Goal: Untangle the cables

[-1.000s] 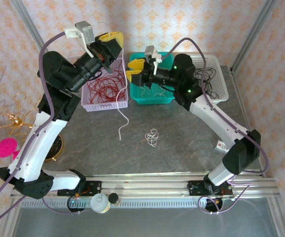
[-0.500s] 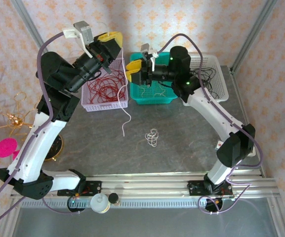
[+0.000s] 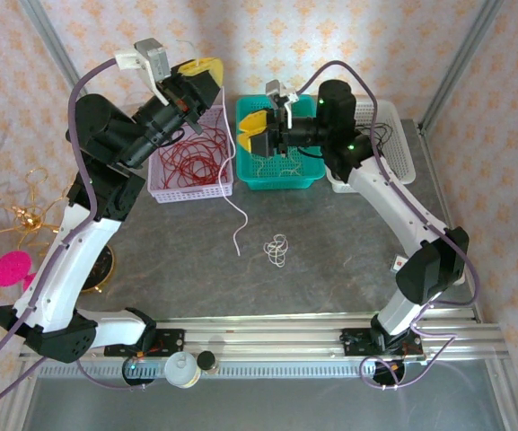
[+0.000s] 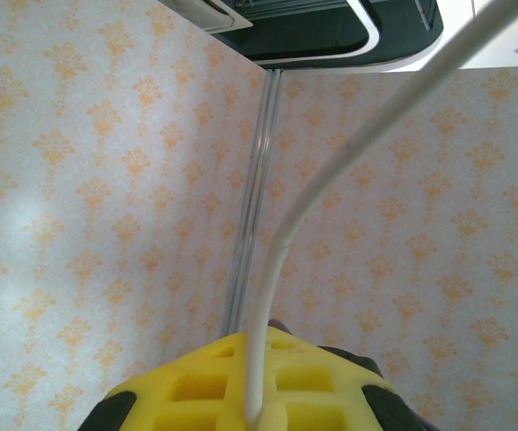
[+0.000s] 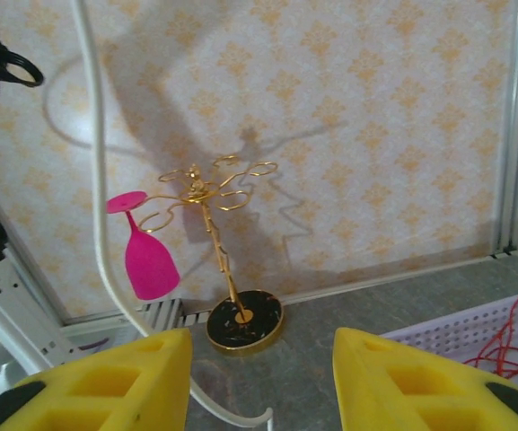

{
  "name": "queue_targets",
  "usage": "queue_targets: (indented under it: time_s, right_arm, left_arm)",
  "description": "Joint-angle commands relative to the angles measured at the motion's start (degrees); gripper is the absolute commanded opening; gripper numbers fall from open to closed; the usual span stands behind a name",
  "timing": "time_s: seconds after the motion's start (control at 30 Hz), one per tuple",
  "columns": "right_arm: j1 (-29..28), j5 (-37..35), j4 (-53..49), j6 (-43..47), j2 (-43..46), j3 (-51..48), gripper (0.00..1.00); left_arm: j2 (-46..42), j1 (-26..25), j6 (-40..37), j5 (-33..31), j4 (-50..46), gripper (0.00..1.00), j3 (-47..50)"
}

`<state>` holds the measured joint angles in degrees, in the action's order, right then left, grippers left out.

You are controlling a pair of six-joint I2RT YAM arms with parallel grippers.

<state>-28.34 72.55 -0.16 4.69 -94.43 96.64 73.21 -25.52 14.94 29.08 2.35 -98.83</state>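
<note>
1. While the left gripper [image 3: 198, 70] stays raised high above the lilac basket [image 3: 191, 193], it is clamped on the top end of a white cable [image 4: 257, 359]. The cable hangs as one long free strand with its tail curling down by the tabletop [image 3: 330, 260]. I cannot tell whether the tip touches.
2. The right gripper [image 5: 259, 377] hovers over the teal basket [image 3: 281, 180] with its jaws apart and nothing between them. In the right wrist view the white strand passes just to its left.
3. The red cables [image 3: 196, 162] lie in the lilac basket and the black cables [image 3: 380, 139] in the white basket [image 3: 393, 171]. The step in hand looks like stowing this freed strand, probably in the teal basket.
4. To do that well, the left grip should stay firm and travel sideways slowly, so the tail does not swing into the red cables.
5. The right gripper could close on the strand lower down. That would gather the slack and guide the tail over the basket rim.
6. The strand should be lowered in before it is let go, not dropped from a height.
7. A small pale clump [image 3: 277, 249] lies on the tabletop near the tail but apart from it. The tail should be kept from dragging through the clump.
</note>
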Motion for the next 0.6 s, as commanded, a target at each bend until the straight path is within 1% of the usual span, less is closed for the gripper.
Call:
queue_targets:
  time_s: [0.0,0.23,0.4,0.5,0.57]
  right_arm:
    - [-0.2,4.4,2.3,-2.0,1.1,3.3,0.47]
    - [-3.2,3.4,1.9,-1.5,-1.8,6.1,0.49]
    - [-5.3,0.1,0.4,-0.2,-4.8,8.2,0.49]
    - [-5.5,-1.0,1.1,-1.2,-5.7,8.2,0.44]
    - [-5.3,-1.2,0.7,-1.1,-6.0,8.2,0.37]
  left_arm:
    - [-0.5,-0.5,0.6,0.4,2.8,0.00,0.5]
    - [-0.6,-0.4,1.9,0.4,4.7,0.00,1.9]
    - [-0.5,-0.5,2.2,0.6,4.9,0.00,2.0]
    - [-0.7,-0.5,2.3,0.4,4.9,0.00,2.1]
    - [-1.0,-0.4,2.2,0.1,4.9,0.00,2.4]
